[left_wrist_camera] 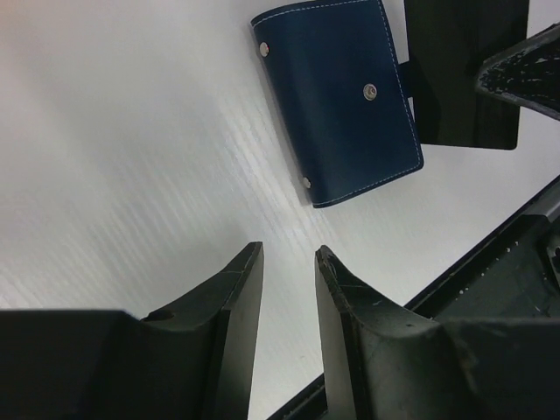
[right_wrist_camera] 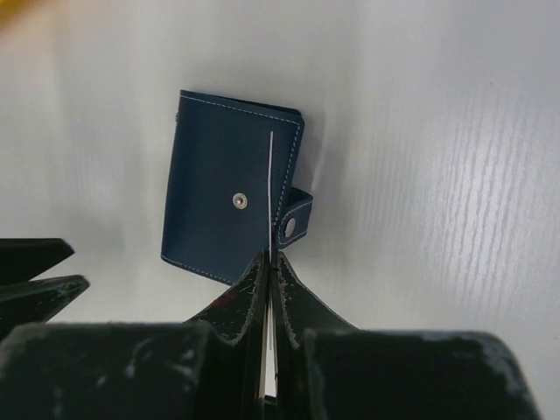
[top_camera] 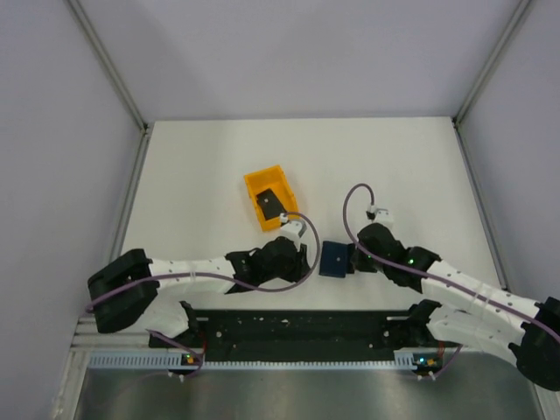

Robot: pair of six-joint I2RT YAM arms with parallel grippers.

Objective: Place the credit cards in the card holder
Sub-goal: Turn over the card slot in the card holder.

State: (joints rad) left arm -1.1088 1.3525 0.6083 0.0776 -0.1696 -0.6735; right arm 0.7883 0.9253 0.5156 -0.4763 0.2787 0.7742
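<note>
R gripper (right_wrist_camera: 269,262): fingers clenched flat on a card (left_wrist_camera: 459,87). The R wrist view shows it edge-on, a thin pale line running up from the tips. L gripper (left_wrist_camera: 289,254): fingers parted w/ a narrow gap, nothing betw. them, low over the table (top_camera: 192,175) and near the card holder (right_wrist_camera: 229,201).

The holder lies flat on the table betw. the two grippers, near the front edge. It looks folded shut, navy outside up. Its strap (right_wrist_camera: 296,219) is undone and sticks out on the side by the held card; snap stud (right_wrist_camera: 238,201) mid-face. Second card (top_camera: 267,206) sits in the orange bin (top_camera: 254,181), well apart.

Step in hand, I'd say: get the held card into the holder. To do it well:
- Holder prob. needs opening first, so L should lift or pin the flap while R holds the card.
- No pocket mouth shows, so can't tell which way it faces.
- Then flatten the card's angle so its leading edge slides into the pocket, not stabs at the cover.
- Grip at the card's rear so fingers don't foul the pocket.

Orientation: the holder's long axis runs away from R gripper in its wrist view, tilted a bit, strap edge on the right there. The card stands on edge, its plane roughly along that same axis, at the strap side.
</note>
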